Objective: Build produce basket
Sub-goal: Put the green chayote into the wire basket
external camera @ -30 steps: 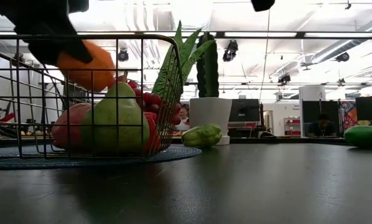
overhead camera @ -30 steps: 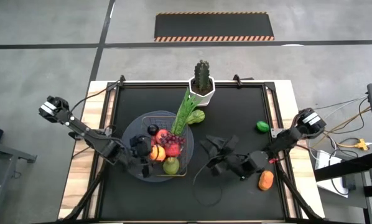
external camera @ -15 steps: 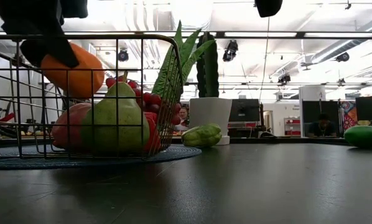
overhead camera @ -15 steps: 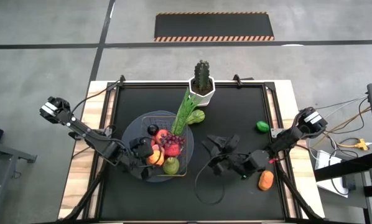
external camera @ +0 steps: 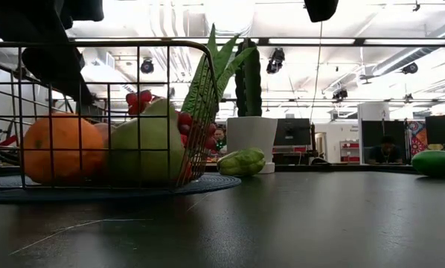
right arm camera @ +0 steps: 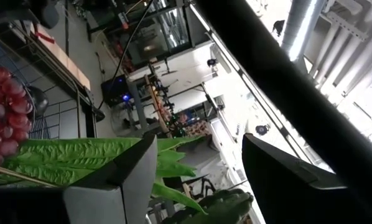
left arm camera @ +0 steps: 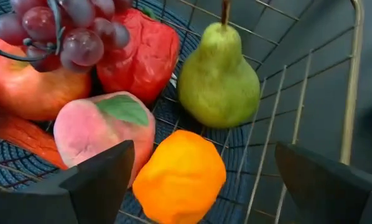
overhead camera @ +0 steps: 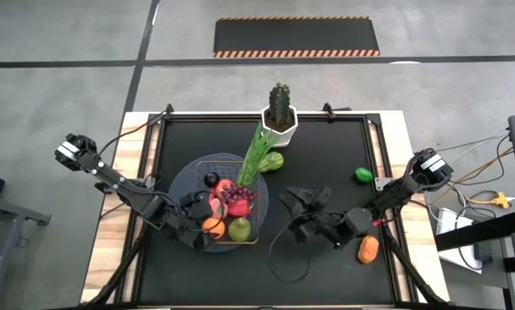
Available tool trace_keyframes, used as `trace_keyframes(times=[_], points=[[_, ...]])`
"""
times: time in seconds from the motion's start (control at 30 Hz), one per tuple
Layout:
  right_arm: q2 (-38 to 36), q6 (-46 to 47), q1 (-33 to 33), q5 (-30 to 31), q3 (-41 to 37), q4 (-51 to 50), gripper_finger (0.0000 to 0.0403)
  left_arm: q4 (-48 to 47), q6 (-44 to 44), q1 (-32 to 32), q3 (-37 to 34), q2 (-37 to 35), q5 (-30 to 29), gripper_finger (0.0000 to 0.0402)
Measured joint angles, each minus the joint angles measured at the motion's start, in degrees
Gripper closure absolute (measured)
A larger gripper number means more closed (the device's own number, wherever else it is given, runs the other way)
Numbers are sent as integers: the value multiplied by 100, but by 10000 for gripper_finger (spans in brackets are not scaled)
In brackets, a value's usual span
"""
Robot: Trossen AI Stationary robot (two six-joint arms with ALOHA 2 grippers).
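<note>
Basket (overhead camera: pixel 224 161): dark wire mesh, on round grey-blue disc (overhead camera: pixel 179 179), left-centre of black table (overhead camera: pixel 326 267).

Contents, by left wrist view: orange (left arm camera: pixel 180 177) lying on basket floor by near wall; green pear (left arm camera: pixel 218 79) beside it; pink apple (left arm camera: pixel 104 132) touching orange; red pepper (left arm camera: pixel 142 55) w/ purple grapes (left arm camera: pixel 63 26) on top; red apple (left arm camera: pixel 29 79) under grapes; strip of carrot (left arm camera: pixel 25 146) at edge, mostly hidden. Long green leafy stalk (overhead camera: pixel 256 153) leans out over basket's far right rim toward cactus pot.

Left gripper (overhead camera: pixel 202 226): over basket's near left part, just above orange. Jaws spread wide, nothing between them; orange sits loose below, fingers (left arm camera: pixel 91 186) either side, not touching it. In low view arm is dark mass above basket's left side, orange (external camera: pixel 63 158) on bottom behind the mesh.

Right gripper (overhead camera: pixel 297 203): centre of table, right of basket, pointing toward it. Fingers (right arm camera: pixel 117 186) parted, holding nothing; stalk leaves and grapes seen past them.

Outside basket: light green item (overhead camera: pixel 273 161) just right of stalk, near pot; green fruit (overhead camera: pixel 362 176) far right on table; orange-red item (overhead camera: pixel 368 250) near right edge, by right arm.

Other: cactus in white pot (overhead camera: pixel 279 114) at far edge, centre.
</note>
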Motion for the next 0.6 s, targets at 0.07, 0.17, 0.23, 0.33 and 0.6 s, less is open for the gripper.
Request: trace_keyframes(times=[0.07,0.17,0.23,0.33,0.6], points=[[0,-21,0,126,0,0,182,1,121,0,81,-4,20,31],[0,-21,0,379,0,2,182,0,438,0,260,-50,10,32],[2,47,0,587,-1,0,182,15,737,-5,418,-70,-111,32],[2,480,0,889,-26,1,182,311,1401,-17,604,-99,-468,32],[4,2082,-2,994,-298,-5,182,2647,4290,-107,349,-149,-1138,32]])
